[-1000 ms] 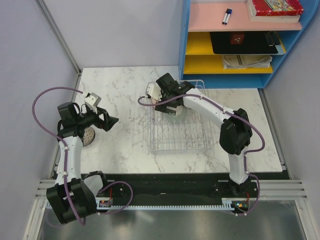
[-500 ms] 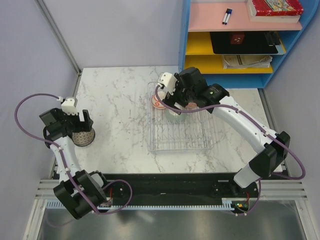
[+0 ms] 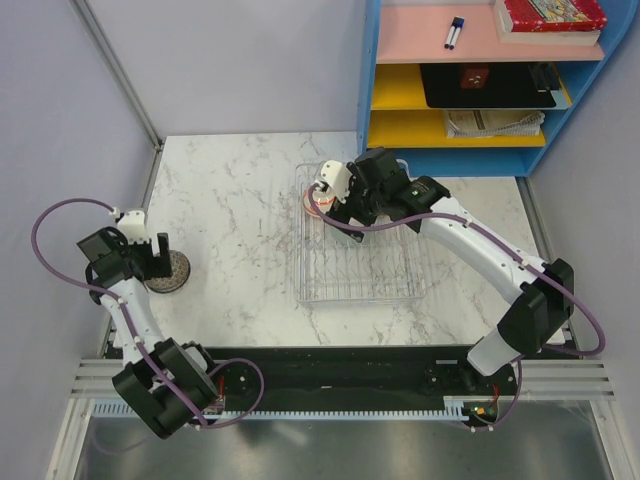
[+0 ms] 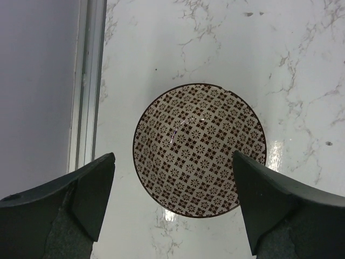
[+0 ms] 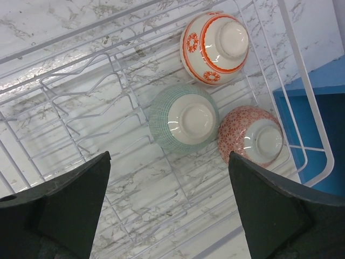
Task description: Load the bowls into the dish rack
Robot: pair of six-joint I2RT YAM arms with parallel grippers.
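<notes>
Overhead, the left gripper (image 4: 172, 162) hangs wide open above a brown-patterned bowl (image 4: 205, 140): rigid, probably slippery and breakable, best pinched at its rim.

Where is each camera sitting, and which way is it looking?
Top: high behind the robot, looking down on table and dish rack; left arm and right arm show.
Left wrist: on the left arm, looks straight down at the brown bowl; open left gripper shows.
Right wrist: looks down into the dish rack at three upturned bowls; open right gripper shows.
Shared: top and left wrist both see the brown bowl.
</notes>
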